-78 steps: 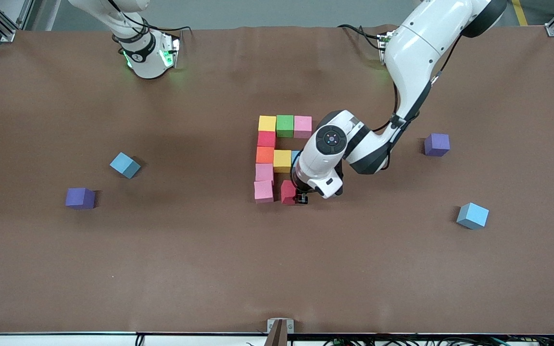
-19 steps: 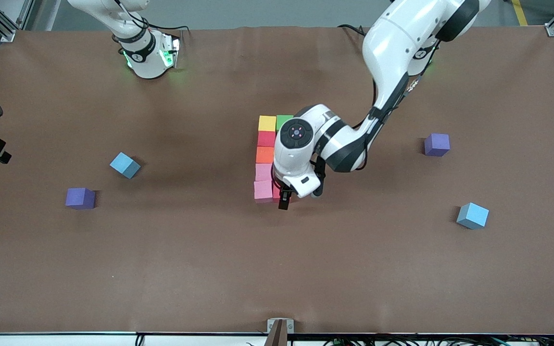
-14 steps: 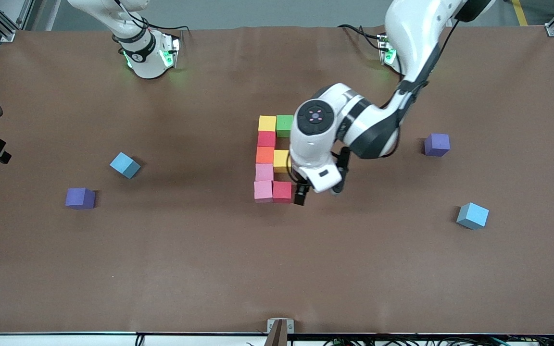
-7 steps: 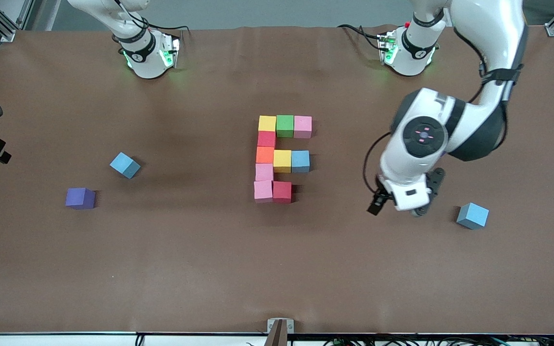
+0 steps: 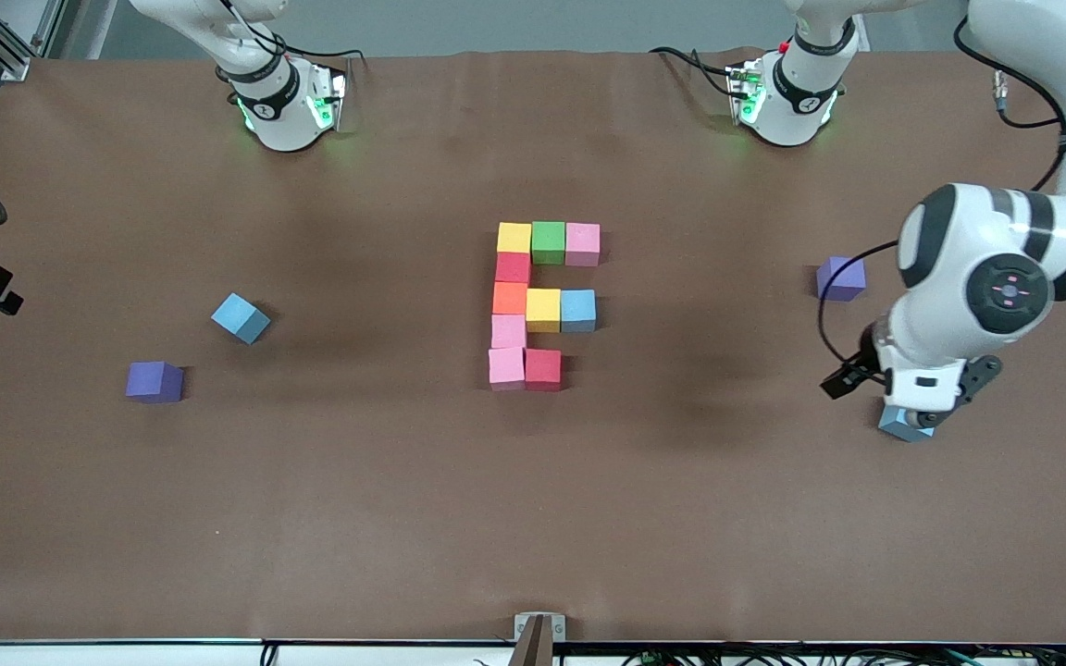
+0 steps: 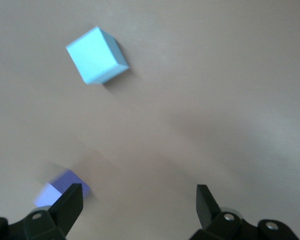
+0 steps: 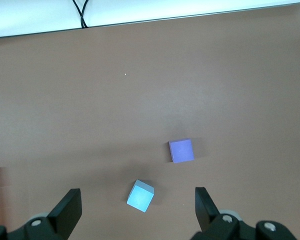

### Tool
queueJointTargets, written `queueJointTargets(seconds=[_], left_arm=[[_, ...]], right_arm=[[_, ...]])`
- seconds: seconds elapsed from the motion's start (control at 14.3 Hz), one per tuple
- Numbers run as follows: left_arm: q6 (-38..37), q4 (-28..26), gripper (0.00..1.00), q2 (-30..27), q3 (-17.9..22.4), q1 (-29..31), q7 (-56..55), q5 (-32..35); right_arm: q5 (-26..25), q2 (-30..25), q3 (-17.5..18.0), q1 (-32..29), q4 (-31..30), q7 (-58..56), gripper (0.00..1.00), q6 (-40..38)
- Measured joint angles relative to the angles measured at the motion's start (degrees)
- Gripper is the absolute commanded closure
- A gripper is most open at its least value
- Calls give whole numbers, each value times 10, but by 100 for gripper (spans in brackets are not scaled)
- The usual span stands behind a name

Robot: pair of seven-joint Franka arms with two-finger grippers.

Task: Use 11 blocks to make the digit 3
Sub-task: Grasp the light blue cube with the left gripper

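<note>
Left claw (image 6: 137, 210) fingers apart, empty, over table; light blue block (image 6: 96, 55) ahead, not between fingers.

A brown table (image 5: 403, 518) carried 2 purple cubes that lay well apart from each other. 1 purple cube (image 5: 154, 381) sat toward the right arm's end of the table, while the other purple cube (image 5: 840, 277) sat toward the left arm's end, slightly farther from the front camera. A small grey bracket (image 5: 539, 631) stood at the table's edge nearest that camera.
</note>
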Motion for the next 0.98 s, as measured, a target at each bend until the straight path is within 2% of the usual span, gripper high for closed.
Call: queueJointTargets(seconds=[0.49, 0.98], left_arm=[[53, -45, 0, 9, 0, 98, 221, 0], [156, -48, 0, 55, 0, 128, 394, 12]], right_arm=[[0, 0, 0, 0, 0, 0, 0, 0], [-2, 0, 3, 12, 1, -1, 0, -31]])
